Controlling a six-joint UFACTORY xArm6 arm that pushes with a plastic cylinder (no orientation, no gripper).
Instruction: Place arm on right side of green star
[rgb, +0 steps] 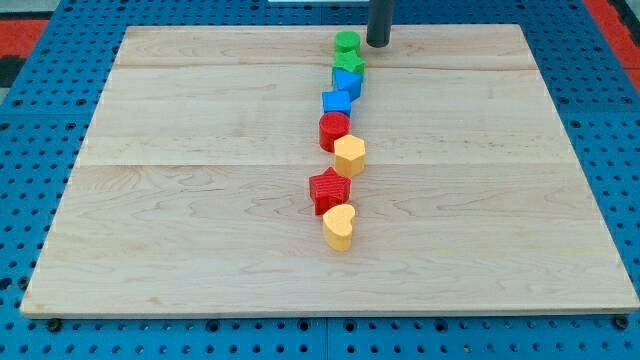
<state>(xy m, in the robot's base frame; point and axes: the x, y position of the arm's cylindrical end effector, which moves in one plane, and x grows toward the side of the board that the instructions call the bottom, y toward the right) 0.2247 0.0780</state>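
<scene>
The green star (349, 66) lies near the view's top in a column of blocks running down the middle of the wooden board (180, 200). Just above it sits a green round block (346, 42). My tip (377, 45) stands on the board just right of the green round block, above and to the right of the green star, with a small gap to both. Only the rod's lower part shows.
Below the green star the column continues: a blue block (347, 84), a blue cube (337, 101), a red round block (334, 130), a yellow block (349, 155), a red star (330, 190) and a yellow heart (339, 226). A blue pegboard (40, 150) surrounds the board.
</scene>
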